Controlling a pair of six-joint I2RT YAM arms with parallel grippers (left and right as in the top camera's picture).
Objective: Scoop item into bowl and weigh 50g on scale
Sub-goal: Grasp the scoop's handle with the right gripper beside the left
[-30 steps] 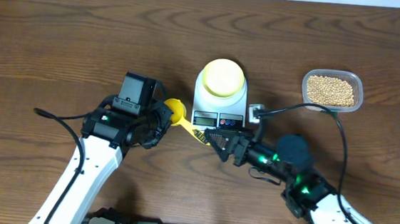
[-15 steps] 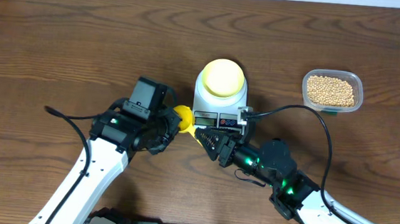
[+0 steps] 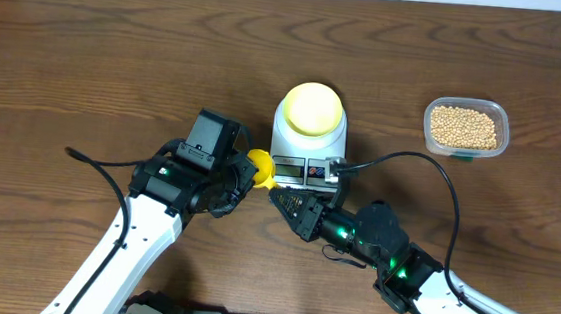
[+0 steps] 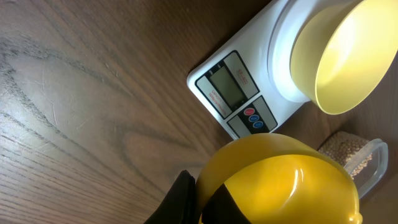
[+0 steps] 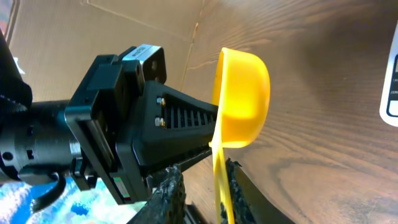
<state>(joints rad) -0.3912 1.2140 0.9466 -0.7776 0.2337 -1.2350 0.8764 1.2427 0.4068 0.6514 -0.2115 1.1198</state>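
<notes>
Beans [image 3: 465, 127] sit in the clear tub [image 3: 506, 130], roughly 3 o'clock from the bowl [image 3: 311, 108], which is on the scale [image 3: 290, 165]. At the scale's 7 o'clock the left gripper [image 3: 242, 174] is pinching the yellow scoop [image 3: 259, 163] by its cup. The right gripper [image 3: 282, 195] has fingers either side of the handle, but I can't tell if it's squeezing.

A robotics lab bench — twin arms [image 3: 134, 236], digital scale [image 3: 305, 166], wooden table [image 3: 89, 42].
</notes>
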